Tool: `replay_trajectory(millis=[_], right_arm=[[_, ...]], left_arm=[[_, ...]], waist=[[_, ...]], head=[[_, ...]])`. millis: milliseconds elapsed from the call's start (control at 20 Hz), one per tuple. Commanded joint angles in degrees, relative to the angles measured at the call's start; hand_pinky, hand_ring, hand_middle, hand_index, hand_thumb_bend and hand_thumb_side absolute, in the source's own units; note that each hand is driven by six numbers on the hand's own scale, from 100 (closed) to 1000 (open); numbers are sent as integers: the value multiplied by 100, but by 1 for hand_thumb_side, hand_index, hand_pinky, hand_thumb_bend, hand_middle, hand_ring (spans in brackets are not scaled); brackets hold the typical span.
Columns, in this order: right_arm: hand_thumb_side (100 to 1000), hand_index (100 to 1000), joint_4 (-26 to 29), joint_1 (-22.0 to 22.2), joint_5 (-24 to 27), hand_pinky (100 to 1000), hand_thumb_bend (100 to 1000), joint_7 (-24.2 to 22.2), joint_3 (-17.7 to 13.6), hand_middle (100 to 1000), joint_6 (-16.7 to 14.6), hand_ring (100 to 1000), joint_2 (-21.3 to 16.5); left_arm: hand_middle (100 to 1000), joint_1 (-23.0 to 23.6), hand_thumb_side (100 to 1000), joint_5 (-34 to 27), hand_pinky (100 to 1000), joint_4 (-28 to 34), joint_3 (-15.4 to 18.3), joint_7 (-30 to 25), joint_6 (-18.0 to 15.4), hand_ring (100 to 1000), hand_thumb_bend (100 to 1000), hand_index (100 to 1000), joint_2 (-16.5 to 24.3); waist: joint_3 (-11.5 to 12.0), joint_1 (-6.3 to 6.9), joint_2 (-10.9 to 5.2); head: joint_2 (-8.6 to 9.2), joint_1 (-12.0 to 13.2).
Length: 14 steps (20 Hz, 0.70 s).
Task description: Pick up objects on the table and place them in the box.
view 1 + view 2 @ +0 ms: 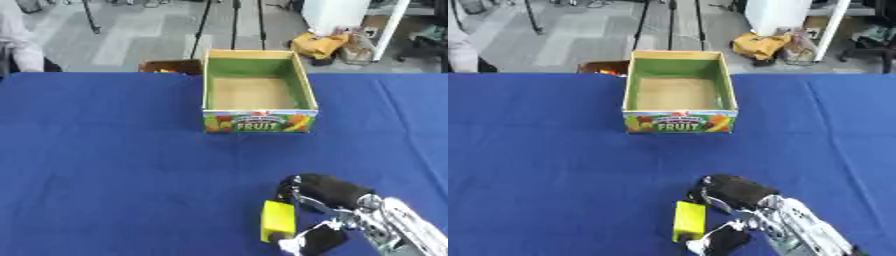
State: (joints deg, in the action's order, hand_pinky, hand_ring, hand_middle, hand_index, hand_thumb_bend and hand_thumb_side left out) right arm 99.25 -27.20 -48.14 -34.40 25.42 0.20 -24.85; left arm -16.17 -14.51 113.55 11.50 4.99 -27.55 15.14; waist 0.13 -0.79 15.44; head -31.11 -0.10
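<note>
In the left eye view, the right hand point(337, 220) is reaching in from the lower right, its fingers and thumb curling around a yellow block point(278, 221) lying on the blue surface point(105, 165); the arm is running off the frame's edge. In the right eye view, the fruit box point(678, 121) is standing open, well apart from the block, with something behind its far left corner mostly hidden.

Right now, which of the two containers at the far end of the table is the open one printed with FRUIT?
The green-lined cardboard box standing on the blue table. The brown container behind its left corner shows no such print.
</note>
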Motion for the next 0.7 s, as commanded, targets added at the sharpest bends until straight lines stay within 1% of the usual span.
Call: replay_trajectory(millis=[50,200,300,400,700], right_arm=[[508,720,53,-60,64,918,215,82,-71,479,45,879,-36],[472,693,57,-64,82,911,160,152,-91,455,92,867,-28],[449,671,76,-85,98,904,143,241,-115,429,136,856,-28],[438,649,92,-124,111,897,140,335,-136,404,181,844,-34],[429,612,141,-279,143,880,108,615,-194,370,299,824,-65]], left_arm=[[900,-77,1000,27,558,105,-2,-22,0,803,100,949,45],[900,-75,1000,29,559,105,-2,-24,1,803,100,949,41],[900,-73,1000,29,559,105,0,-23,3,804,100,949,40],[900,-71,1000,29,559,105,-1,-24,6,804,100,949,40],[901,-58,1000,30,559,105,-1,-30,11,804,100,949,38]], waist=[[4,17,-75],[4,21,-74],[2,23,-77],[-1,22,-81],[2,24,-89]], head=[[59,-21],[64,-27],[70,-29],[73,-27],[74,-14]])
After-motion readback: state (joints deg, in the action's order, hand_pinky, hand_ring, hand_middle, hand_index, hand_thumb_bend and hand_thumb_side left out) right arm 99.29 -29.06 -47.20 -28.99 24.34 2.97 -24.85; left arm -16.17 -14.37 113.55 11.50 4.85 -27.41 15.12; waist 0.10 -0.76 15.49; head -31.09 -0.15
